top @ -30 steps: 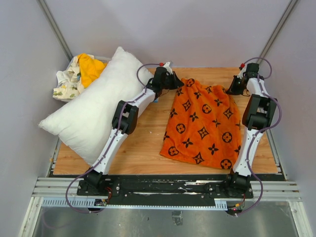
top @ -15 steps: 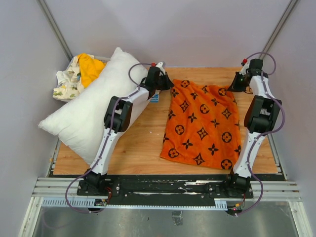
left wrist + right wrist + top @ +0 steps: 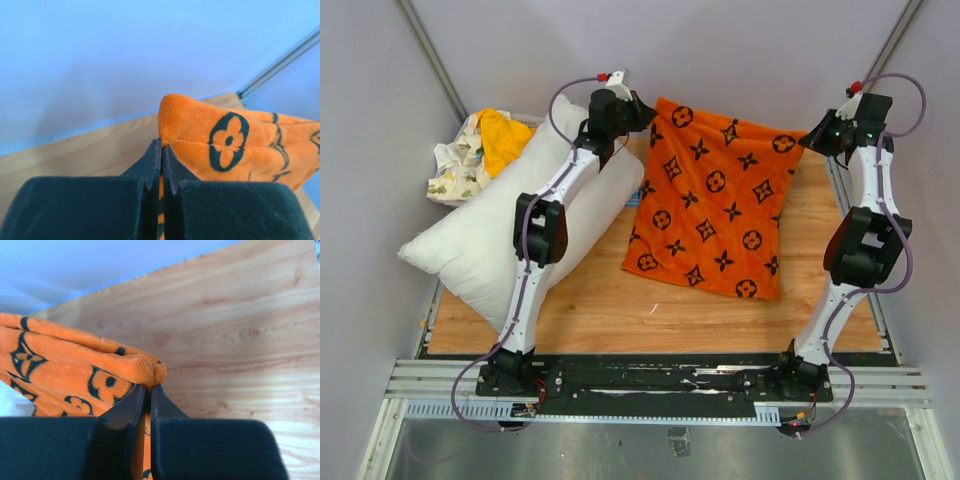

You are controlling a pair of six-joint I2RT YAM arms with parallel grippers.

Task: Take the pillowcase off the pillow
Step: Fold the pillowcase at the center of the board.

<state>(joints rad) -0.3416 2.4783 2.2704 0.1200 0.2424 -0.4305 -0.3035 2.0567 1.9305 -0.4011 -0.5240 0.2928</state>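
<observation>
Both arms reach far out from their bases at the near edge, elbows lifted and forearms stretched toward the back wall. The left arm passes over the pillow [image 3: 495, 245], and the right arm stands tall along the right side of the tabletop [image 3: 610, 300]. The left gripper [image 3: 645, 112] is closed tight on the far-left corner of the pillowcase [image 3: 715, 195]. In its wrist view the fingers [image 3: 150, 165] pinch the stitched hem with only fabric between them. The right gripper [image 3: 807, 143] is likewise clamped on the far-right corner. The orange cover is spread wide between the two grippers and slopes down toward the tabletop. Whether its near edge touches the wood cannot be told. The pillow lies bare and diagonal on the left of the tabletop, just beside the pillowcase. A yellow-orange cloth [image 3: 505, 135] and a white printed cloth [image 3: 455, 168] are bundled at the pillow's far-left end.
</observation>
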